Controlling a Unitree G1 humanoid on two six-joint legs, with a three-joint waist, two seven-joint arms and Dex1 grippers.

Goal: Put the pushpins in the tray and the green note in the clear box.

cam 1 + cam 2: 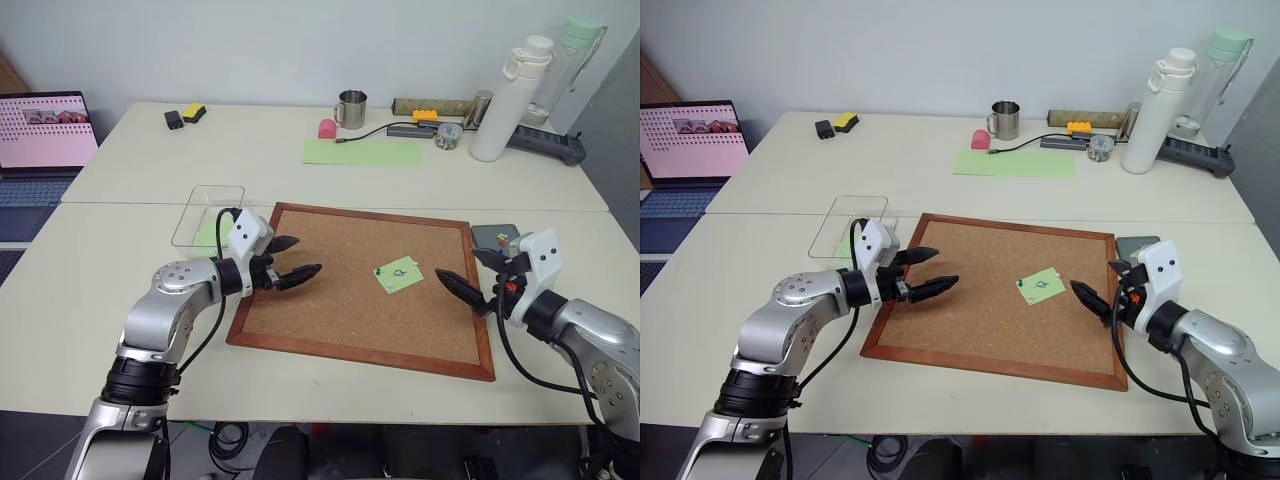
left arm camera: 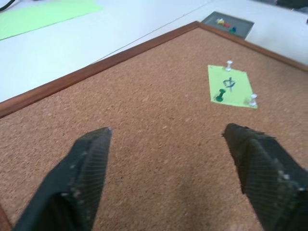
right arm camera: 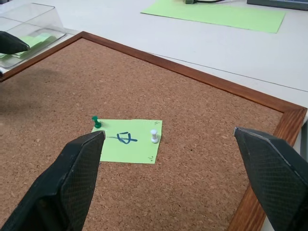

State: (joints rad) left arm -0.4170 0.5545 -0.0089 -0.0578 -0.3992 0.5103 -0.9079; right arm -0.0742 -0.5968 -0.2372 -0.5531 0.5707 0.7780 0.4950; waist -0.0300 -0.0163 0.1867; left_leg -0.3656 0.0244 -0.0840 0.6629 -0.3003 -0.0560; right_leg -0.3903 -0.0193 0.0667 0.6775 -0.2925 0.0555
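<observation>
Cork board (image 1: 330, 300) still carries the green note (image 1: 398, 275), fixed by a green pushpin (image 3: 96, 122) and white ones, so little looks done; both the left gripper (image 1: 297, 258) and right gripper (image 1: 462, 288) hover spread and empty.

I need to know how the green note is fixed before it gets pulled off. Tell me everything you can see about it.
The green note is a small light green paper square with a dark scribble in its middle. It lies flat on the cork board, toward the board's right half. Pushpins hold it: a green pushpin at one corner and white pushpins at two others. Neither claw touches it.
</observation>
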